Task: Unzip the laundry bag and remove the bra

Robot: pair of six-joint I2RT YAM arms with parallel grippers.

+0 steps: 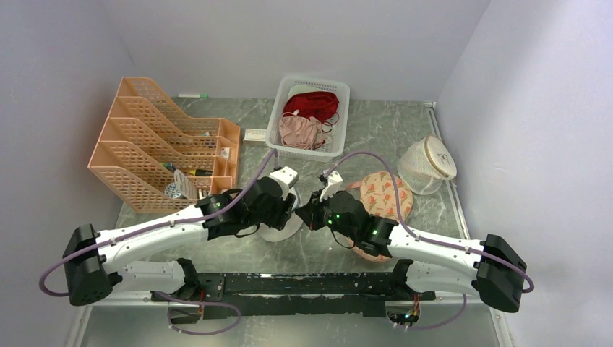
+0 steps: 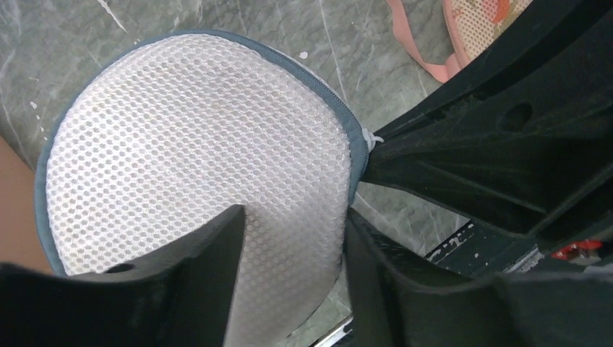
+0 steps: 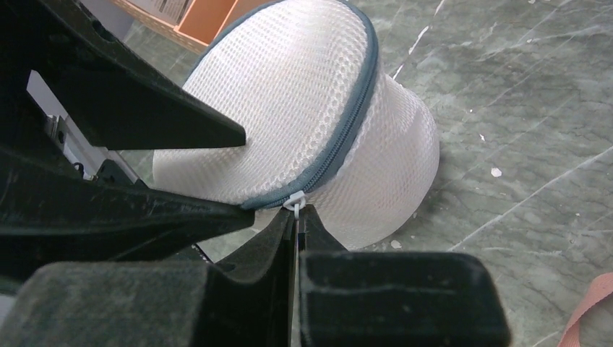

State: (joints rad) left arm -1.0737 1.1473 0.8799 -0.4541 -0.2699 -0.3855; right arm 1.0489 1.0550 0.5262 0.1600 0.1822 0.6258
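Your right gripper is clenched tight on the small white zipper pull of the laundry bag. Your left gripper has its fingers apart, one on either side of the bag's edge. The upper finger lies against the white mesh, but you cannot tell whether they are actually squeezing it.

You have the bag on the table between your two arms, close to the near edge and tilted rather than sitting flat. The stretch of blue-grey zip that shows looks closed.

The tabletop is grey-green stone-patterned, with pale veins and a few white flecks. A black rail runs along its near edge between the arm bases.

Just behind your right arm lies a round floral pouch, and its pink strap trails on the table near the bag. Further right, near the wall, you can see a see-through round bag with a gold rim.

On your left stands an orange file rack. At the back of the table is a white basket holding a dark red garment and a pale pink garment. A green-capped pen lies at the foot of the back wall.

Plain pale lilac-grey walls close the table in behind and on both sides.
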